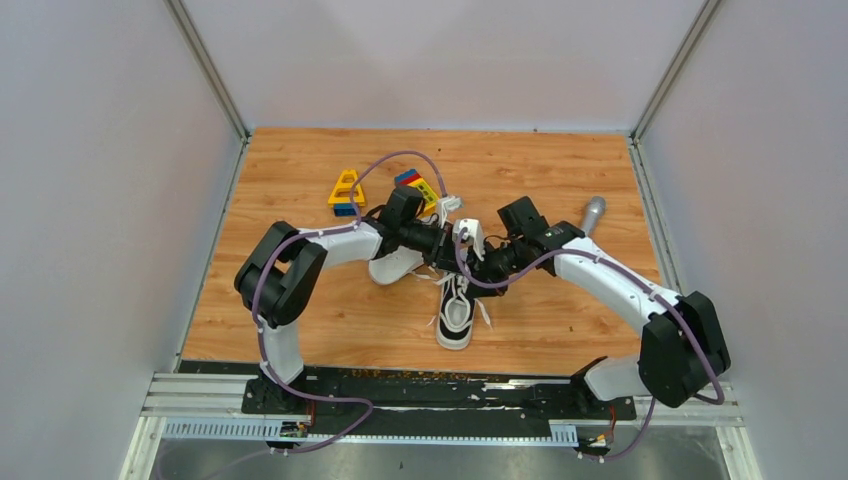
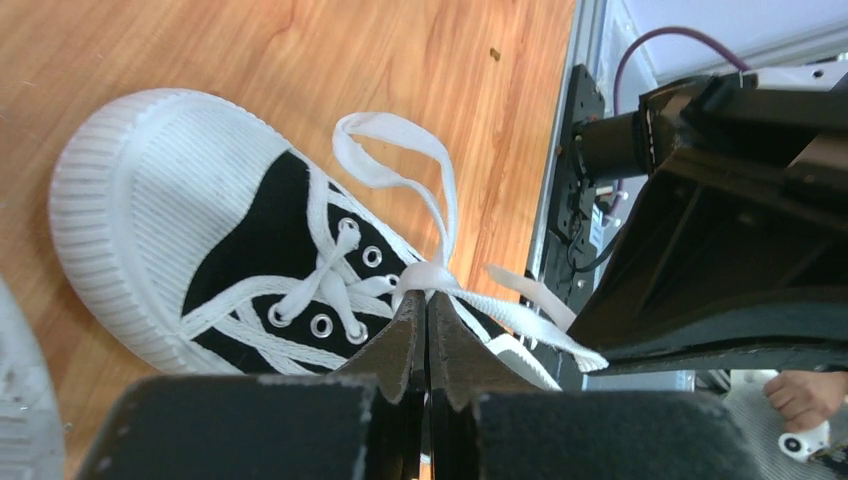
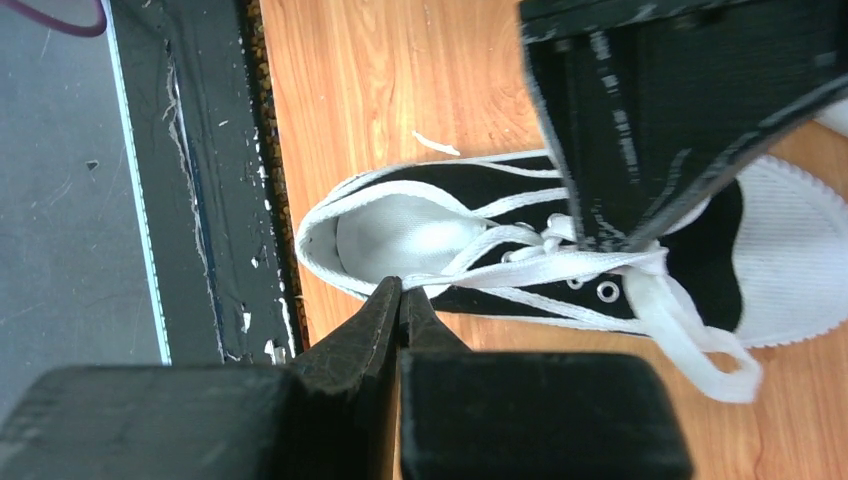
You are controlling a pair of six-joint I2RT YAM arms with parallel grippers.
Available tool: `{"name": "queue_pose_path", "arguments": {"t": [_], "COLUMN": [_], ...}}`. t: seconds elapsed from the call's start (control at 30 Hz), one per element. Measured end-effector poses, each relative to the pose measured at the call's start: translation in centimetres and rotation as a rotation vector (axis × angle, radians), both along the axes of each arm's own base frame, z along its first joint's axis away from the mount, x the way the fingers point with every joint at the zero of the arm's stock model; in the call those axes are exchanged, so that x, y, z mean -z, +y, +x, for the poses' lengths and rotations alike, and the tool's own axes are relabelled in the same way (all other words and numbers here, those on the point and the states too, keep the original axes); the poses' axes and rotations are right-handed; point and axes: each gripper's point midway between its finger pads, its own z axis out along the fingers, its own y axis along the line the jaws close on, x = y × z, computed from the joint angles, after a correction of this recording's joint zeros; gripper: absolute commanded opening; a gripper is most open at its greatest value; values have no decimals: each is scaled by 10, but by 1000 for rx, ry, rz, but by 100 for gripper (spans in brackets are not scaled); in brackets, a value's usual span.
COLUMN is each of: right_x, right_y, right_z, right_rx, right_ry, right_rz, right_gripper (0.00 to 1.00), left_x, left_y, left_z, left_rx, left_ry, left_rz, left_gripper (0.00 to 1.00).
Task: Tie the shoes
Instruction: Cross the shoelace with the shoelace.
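Orange-brown wood-grain tabletop (image 1: 300, 170), smooth and faintly glossy. Boxed in by plain pale grey panels (image 1: 100, 200) at left, back and right, with slim aluminium posts in the far corners. Along the near edge, a black metal rail (image 1: 440, 385), scuffed and chipped white, carrying both arm bases. Bare board at far left, front left and front right; crowded only in the middle.

At centre, close to the rail: upright small black canvas sneaker (image 1: 456, 318) with white ribbed rubber toe cap and metal eyelets, heel opening toward the rail. Just to its left, second sneaker (image 1: 397, 265) tipped over, plain white sole up, partly under the left arm.

Left claw (image 2: 427, 305) pressed together on the flat white woven lace (image 2: 400, 150), right at the crossing above the eyelets, one loose loop curling beyond. Right claw (image 3: 400, 295) also pinched together on a strand of that lace, stretched straight from the crossing over the shoe's mouth to the tips.

Farther back, yellow and blue plastic toy blocks (image 1: 346, 192) and a multicoloured block (image 1: 418, 186) behind the left wrist. At right, a matte grey metal cylinder (image 1: 593, 213), well apart from the shoes.
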Motion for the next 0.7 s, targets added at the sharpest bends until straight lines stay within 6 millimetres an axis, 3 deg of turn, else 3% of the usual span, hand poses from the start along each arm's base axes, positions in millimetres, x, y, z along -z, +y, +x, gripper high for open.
{"name": "queue_pose_path", "arguments": {"t": [0.33,0.7], "right_x": [39,50], "right_y": [2,-5], "right_z": [-4,4], "right_rx": [-35,-19], "right_ry": [94,55], "right_rz": [-76,-142], "right_gripper": [0,0], "left_x": [-4,-5], "left_y": [3,9], "left_z": [-2,-9], "left_rx": [32,92], "left_ry": [38,28], "left_rz": [-64,-94], "left_gripper": [0,0]}}
